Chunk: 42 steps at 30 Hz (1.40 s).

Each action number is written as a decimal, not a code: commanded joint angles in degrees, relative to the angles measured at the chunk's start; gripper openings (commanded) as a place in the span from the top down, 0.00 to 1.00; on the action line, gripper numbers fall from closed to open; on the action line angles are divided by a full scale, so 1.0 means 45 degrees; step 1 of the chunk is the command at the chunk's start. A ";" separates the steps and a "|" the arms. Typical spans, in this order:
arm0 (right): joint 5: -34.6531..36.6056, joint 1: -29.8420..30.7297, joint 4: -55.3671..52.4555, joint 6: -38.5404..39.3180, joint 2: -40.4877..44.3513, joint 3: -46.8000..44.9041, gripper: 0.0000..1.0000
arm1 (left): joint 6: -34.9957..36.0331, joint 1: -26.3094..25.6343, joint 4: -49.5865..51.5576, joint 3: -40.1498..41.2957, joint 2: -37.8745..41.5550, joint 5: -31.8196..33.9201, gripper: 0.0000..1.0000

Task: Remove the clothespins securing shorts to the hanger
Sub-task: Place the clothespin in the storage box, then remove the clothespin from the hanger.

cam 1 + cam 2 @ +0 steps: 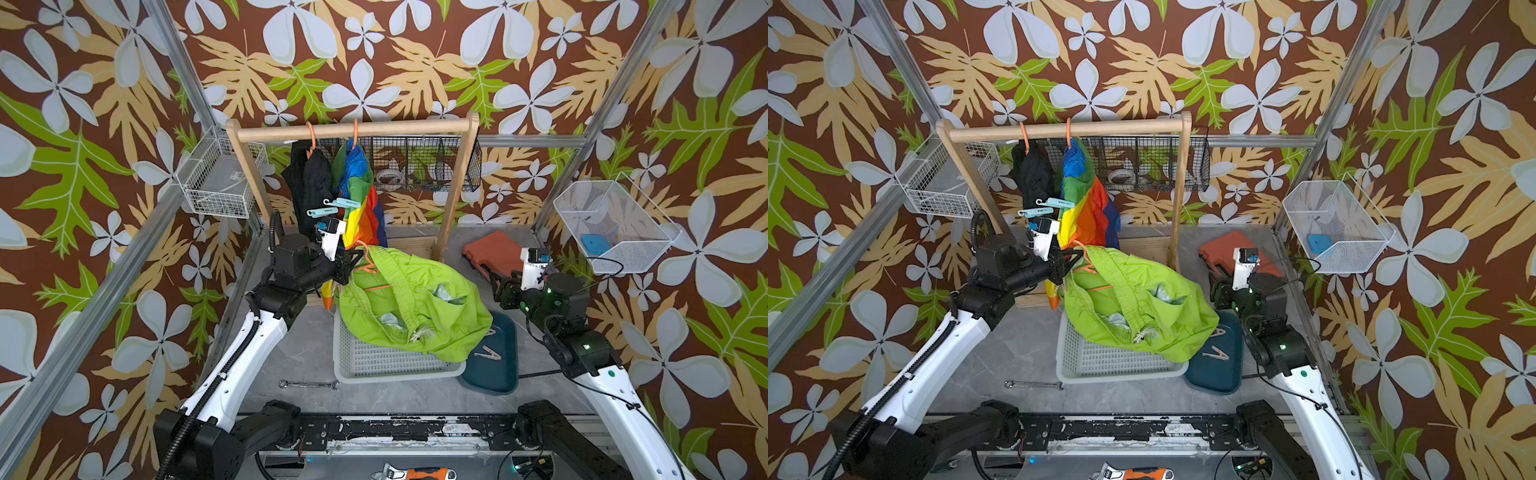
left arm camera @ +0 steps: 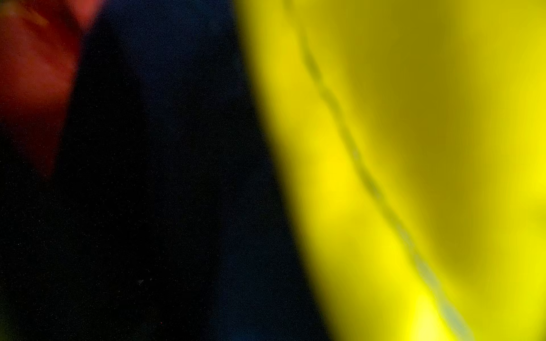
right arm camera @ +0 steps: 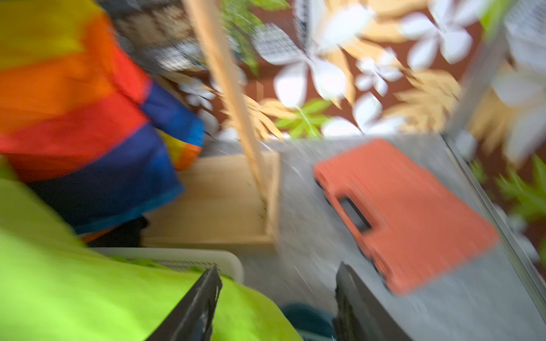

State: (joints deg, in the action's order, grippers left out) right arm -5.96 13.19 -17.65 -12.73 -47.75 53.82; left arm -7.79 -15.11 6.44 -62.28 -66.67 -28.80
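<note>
From above, shows the left gripper (image 1: 356, 257) raised off the table, forearm stretched forward to the orange hanger (image 1: 365, 261) at the waistband of the lime green shorts (image 1: 415, 307). Fingers pinched together; cannot tell whether on the hanger. Finds those shorts slumped over the white basket (image 1: 374, 362), and the black shorts (image 1: 309, 183) and colour-blocked shorts (image 1: 359, 195) hanging from the wooden rail (image 1: 395, 126). Spots mint clothespins (image 1: 322, 212) on the black pair and beige clothespins (image 1: 488, 353) on the teal tray (image 1: 494, 379). Puts the right gripper (image 1: 496, 286) raised, just beside the orange case (image 1: 490, 249). Leaves bare tabletop near the wrench (image 1: 309, 384).

Left wrist: gives only blurred cloth against the lens, yellow, dark and red.

Right wrist: adds the fingers (image 3: 201, 304) spread wide, holding nothing, over the lime cloth's edge, with the case's handle slot ahead.
</note>
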 commanded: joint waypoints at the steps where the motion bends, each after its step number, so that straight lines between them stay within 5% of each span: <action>1: -0.2205 0.0313 0.0363 0.1591 -0.0724 0.1232 0.36 | -0.0220 0.0019 -0.1051 -0.0081 -0.0099 -0.0254 1.00; 6: -0.3255 0.1698 -0.0850 0.3667 -0.2478 0.3761 0.35 | -0.0168 -0.0345 -0.0846 -0.0396 -0.0423 -0.0361 1.00; 16: -0.1323 0.5062 -0.4836 0.6788 -0.6870 0.8708 0.34 | 0.0319 -0.1392 -0.0190 -0.0925 -0.1053 0.0073 1.00; 33: -0.0850 0.6051 -0.8086 0.7458 -1.0389 1.1590 0.35 | 0.0405 -0.1429 -0.0239 -0.0789 -0.1006 0.0114 1.00; 40: -0.0292 0.6090 -0.8298 0.7476 -1.0852 1.1496 0.49 | 0.0442 -0.1438 -0.0278 -0.0712 -0.0870 0.0132 1.00; 42: -0.0167 0.6077 -0.8261 0.7518 -1.0884 1.1497 0.61 | 0.0442 -0.1444 -0.0281 -0.0691 -0.0832 0.0135 1.00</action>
State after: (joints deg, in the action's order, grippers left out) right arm -8.58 40.49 -53.67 21.02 -96.53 105.45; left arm -6.02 -21.56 7.99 -65.43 -70.96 -28.53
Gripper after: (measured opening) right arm 0.430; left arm 0.073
